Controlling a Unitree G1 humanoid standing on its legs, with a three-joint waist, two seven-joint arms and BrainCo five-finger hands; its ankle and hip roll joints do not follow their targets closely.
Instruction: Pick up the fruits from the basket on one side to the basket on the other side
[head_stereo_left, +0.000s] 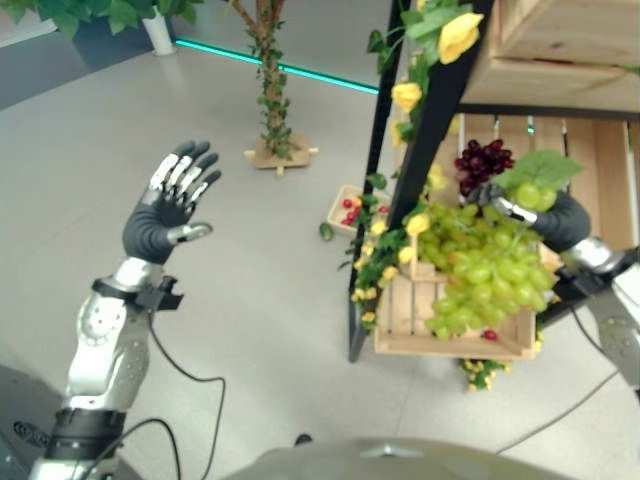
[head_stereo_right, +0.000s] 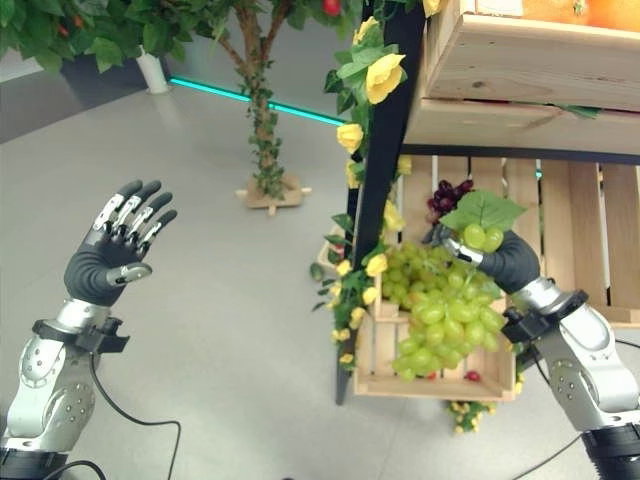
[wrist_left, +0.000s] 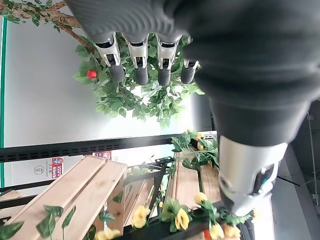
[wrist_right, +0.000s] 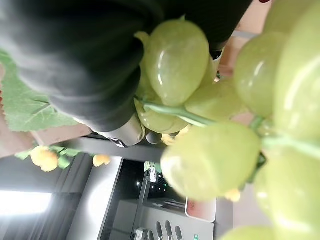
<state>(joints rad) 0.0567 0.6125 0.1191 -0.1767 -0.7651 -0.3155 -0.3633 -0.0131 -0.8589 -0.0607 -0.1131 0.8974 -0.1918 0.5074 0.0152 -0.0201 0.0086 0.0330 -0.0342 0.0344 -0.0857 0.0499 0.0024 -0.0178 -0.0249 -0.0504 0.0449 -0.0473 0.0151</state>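
Left robot hand (head_stereo_left: 165, 215) is raised, fingers straight and spread; right robot hand (head_stereo_right: 505, 258) is curled closed, arm extended forward.

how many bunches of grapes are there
3: a green bunch hanging from the right hand over the wooden crate, another green bunch behind it, and a dark purple bunch on the shelf behind. More may be hidden.

A showroom fruit stall, staged indoors.
Around me: wooden crates (head_stereo_left: 455, 330) on a black rack (head_stereo_right: 385, 170), artificial yellow roses (head_stereo_right: 383, 75), polished grey floor (head_stereo_left: 260, 290).
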